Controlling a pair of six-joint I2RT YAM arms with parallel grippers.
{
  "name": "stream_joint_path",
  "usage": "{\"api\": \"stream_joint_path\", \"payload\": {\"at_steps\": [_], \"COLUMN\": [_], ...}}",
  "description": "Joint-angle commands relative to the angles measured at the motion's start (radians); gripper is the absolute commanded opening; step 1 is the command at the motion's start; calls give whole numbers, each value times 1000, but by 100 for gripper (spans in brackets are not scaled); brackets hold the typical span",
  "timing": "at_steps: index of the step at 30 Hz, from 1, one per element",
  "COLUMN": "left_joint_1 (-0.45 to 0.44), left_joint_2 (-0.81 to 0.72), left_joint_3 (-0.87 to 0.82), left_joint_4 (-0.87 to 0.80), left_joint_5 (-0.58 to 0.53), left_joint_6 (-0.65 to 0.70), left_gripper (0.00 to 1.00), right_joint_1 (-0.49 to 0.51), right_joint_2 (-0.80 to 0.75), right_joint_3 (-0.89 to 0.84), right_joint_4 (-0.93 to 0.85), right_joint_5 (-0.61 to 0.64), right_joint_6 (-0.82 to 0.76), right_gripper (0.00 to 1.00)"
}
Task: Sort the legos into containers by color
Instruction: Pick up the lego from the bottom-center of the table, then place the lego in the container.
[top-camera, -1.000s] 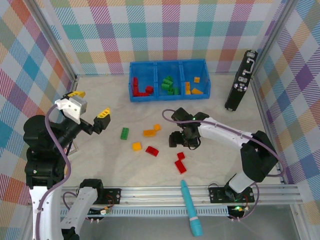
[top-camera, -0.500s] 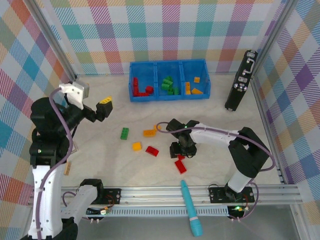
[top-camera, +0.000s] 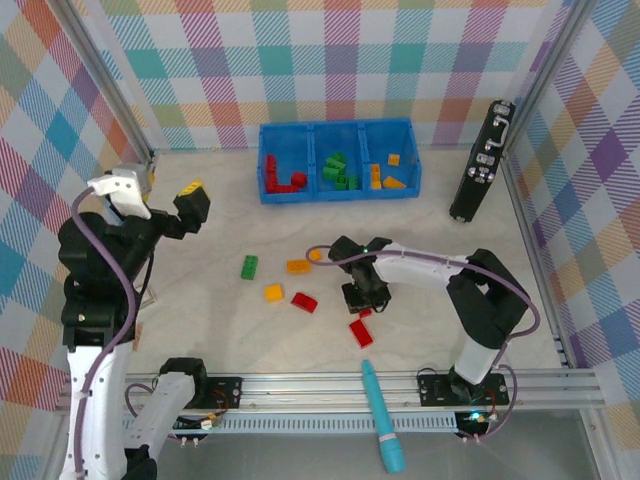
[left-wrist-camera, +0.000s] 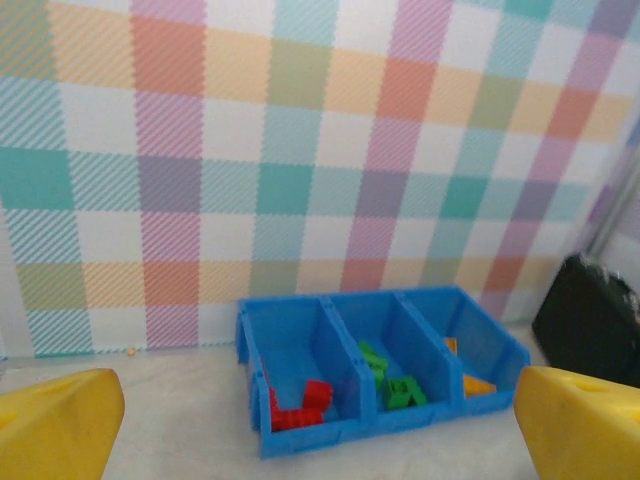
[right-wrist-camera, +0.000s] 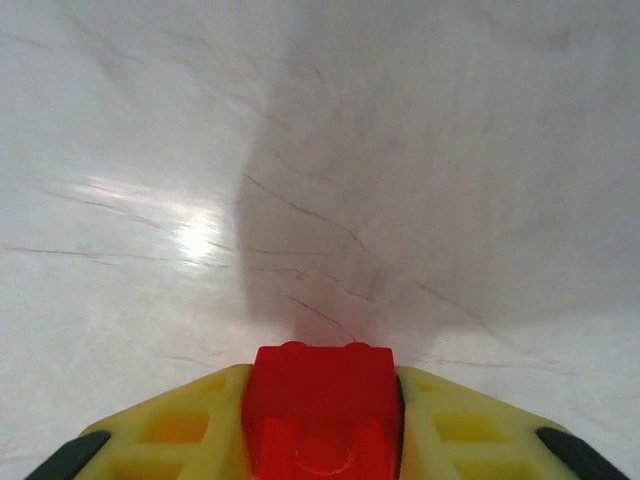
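Note:
My right gripper (top-camera: 362, 300) is down on the table, right of centre. In the right wrist view its yellow fingers (right-wrist-camera: 190, 430) are shut on a red lego (right-wrist-camera: 322, 405). The left gripper (top-camera: 190, 205) hangs high at the left, open and empty, its yellow fingertips (left-wrist-camera: 55, 425) wide apart and facing the blue containers (left-wrist-camera: 300, 440). This bin (top-camera: 338, 192) stands at the back with red (top-camera: 283, 180), green (top-camera: 338, 170) and orange legos (top-camera: 388, 176) in separate compartments. Loose on the table lie a green lego (top-camera: 249, 266), orange ones (top-camera: 298, 266) (top-camera: 273, 292) and red ones (top-camera: 304, 301) (top-camera: 361, 333).
A tall black device (top-camera: 482, 172) leans at the back right corner. A teal pen-like tool (top-camera: 381, 415) lies across the front rail. Checked walls close in the back and both sides.
The right gripper has slid toward the near edge and closed on the red lego. The left arm has shifted slightly back and to the left, still open.

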Motion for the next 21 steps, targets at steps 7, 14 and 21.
{"api": "stream_joint_path", "payload": {"at_steps": [7, 14, 21], "left_joint_1": [15, 15, 14], "left_joint_2": [56, 114, 121], "left_joint_3": [75, 111, 109], "left_joint_4": [-21, -120, -266], "left_joint_5": [-52, 76, 144], "left_joint_6": [-187, -185, -209], "left_gripper": [100, 100, 100], "right_joint_1": [-107, -135, -174], "right_joint_2": [108, 478, 865], "right_joint_3": [585, 1068, 1583], "right_joint_4": [70, 301, 300], "right_joint_5": [102, 6, -57], "right_joint_6": [-454, -696, -734], "right_gripper": [31, 33, 38]}}
